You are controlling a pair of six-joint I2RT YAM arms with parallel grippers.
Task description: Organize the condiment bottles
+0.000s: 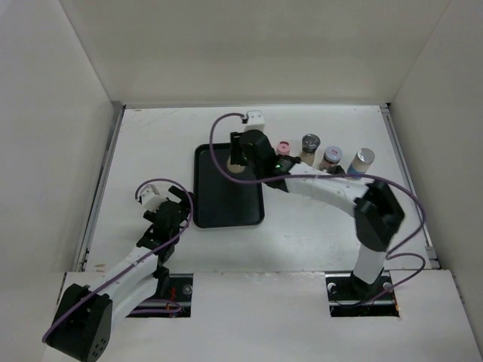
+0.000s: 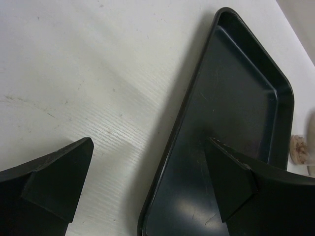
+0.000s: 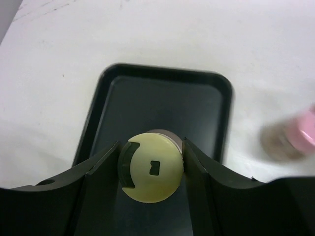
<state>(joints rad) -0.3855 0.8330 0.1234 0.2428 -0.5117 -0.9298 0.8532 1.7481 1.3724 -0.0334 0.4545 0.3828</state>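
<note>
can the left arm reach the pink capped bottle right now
Probably not directly: the right gripper, shut on the yellow-capped bottle over the black tray, sits between the left gripper and the pink-capped bottle, blocking the straight path.

Held one: small tan bottle with a pale yellow flip cap (image 3: 152,167), upright, cap pinched on both sides by the right gripper (image 3: 151,156), over the far half of the flat black plastic tray (image 3: 162,91). Its base is clear of the tray.

Four more stand upright in a row on the white table (image 1: 317,219) right of the tray, none touching:
- pink-capped jar (image 1: 284,148), nearest the tray
- grey-capped jar (image 1: 310,143)
- silver-capped brown jar (image 1: 330,157)
- cream-capped blue-labelled bottle (image 1: 364,159), last in the row
</note>
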